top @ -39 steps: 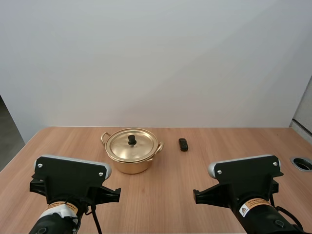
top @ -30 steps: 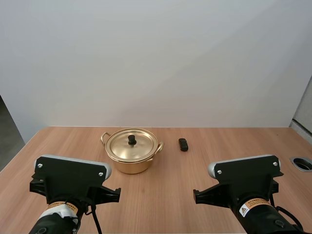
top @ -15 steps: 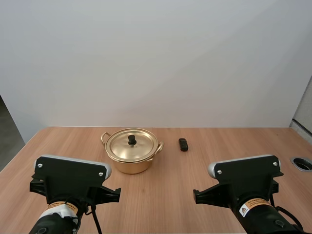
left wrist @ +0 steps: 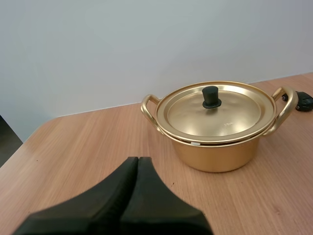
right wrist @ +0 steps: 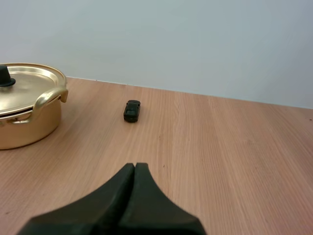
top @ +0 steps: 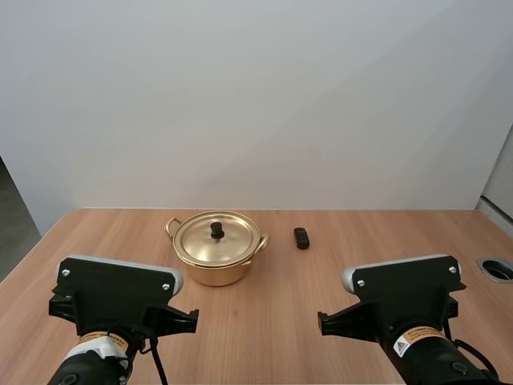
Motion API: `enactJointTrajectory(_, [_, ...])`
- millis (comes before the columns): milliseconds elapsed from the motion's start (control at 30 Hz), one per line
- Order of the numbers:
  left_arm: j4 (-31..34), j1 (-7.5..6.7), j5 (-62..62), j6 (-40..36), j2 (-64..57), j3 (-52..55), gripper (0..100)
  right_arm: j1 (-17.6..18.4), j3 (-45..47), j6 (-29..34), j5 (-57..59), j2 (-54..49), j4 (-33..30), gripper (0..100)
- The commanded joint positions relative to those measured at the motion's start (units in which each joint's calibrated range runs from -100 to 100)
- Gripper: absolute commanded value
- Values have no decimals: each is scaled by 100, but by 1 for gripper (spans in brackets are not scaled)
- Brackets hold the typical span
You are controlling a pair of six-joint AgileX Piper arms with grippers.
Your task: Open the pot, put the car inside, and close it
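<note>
No change over the last second and more: same pose for both arms, same places for pot and car. Reads as a pause before the first step, with nothing of the task done. Still to come, in order: lid off, car in, lid back on.

At the left gripper (left wrist: 138, 160), fingers pressed together into one dark wedge, clamped on nothing; low over the table (left wrist: 68, 147), pointed past the left side of the pot (left wrist: 215, 149), well short of it. At the right gripper (right wrist: 135, 166), the same: fingers together, empty, pointed across bare wood towards the car (right wrist: 131, 110), also well apart from it.

Pot: upright towards the far edge of the table, left of centre in the high view. Gold-coloured, shiny metal, round and shallow, with a loop handle on each side. Lid (left wrist: 215, 110) seated flat on the rim, same gold, with a small black knob (left wrist: 211, 96) at its centre; probably the place to pinch for the lift, and small enough to call for a well-centred approach.

Car: small, dark, low toy, on the table just to the right of the pot, near the right-hand handle but not touching it. Lies lengthwise away from the arms. Looks easily small enough for the pot; likely to roll or skid if nudged off-centre.
</note>
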Motion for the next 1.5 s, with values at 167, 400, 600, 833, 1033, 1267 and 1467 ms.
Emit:
enactJointTrajectory(167, [0,1,-1,2,0,0,0,1,0,5,-109,0,84,0])
enactJointTrajectory(400, [1117,1,-771,1012,0,-1011,0,-109,-872,-277,198,0,-2624,0])
enactJointTrajectory(600, [1139,103,1427,592,0,-2397,0,-201,-2946,1394,2214,0,-2953,0])
enactJointTrajectory(833, [1177,84,1446,558,42,-2680,0,-266,-3879,1690,2498,100,-3072,0])
enactJointTrajectory(1033, [596,21,107,526,90,-2705,0,-407,-3936,1725,2743,162,-2980,0])
enactJointTrajectory(1267, [-991,-21,-370,935,1220,-2870,0,-415,-3936,-777,1543,1258,316,0])
enactJointTrajectory(1467, [-2507,88,1444,2796,3707,-3775,0,-514,-3936,-3044,1944,2692,2470,0])
